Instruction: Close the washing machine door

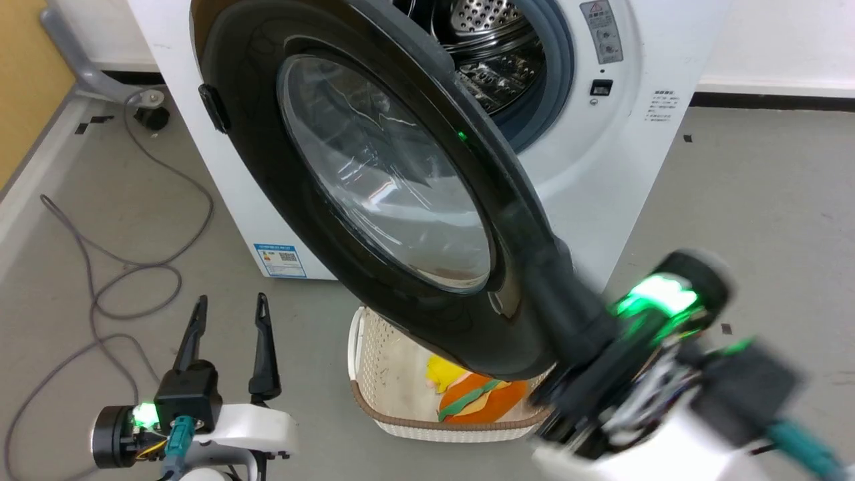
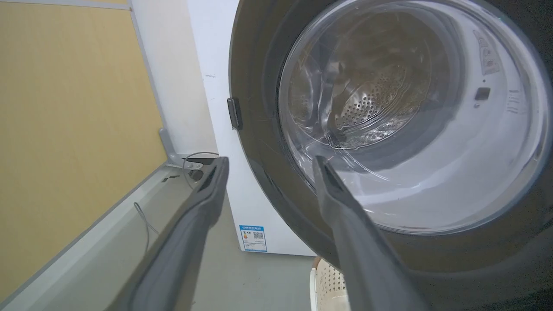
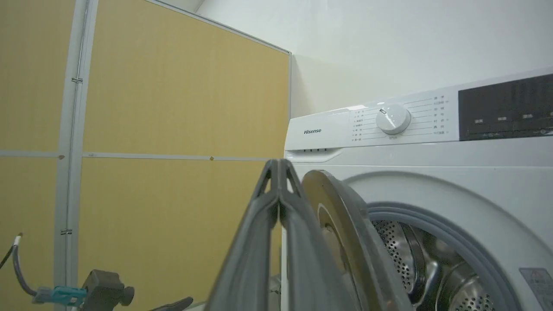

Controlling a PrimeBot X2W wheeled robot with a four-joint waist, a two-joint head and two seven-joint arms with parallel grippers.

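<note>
Black-rimmed washing machine door [image 1: 374,200] stands partly open. Your right gripper [image 3: 279,166], fingers pressed together, sits just beside its rim; your left gripper [image 1: 231,302] is spread, well apart.

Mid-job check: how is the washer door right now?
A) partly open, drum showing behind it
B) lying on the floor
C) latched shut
A: the washing machine door stands ajar from the washing machine, with the steel drum showing past its edge.
</note>
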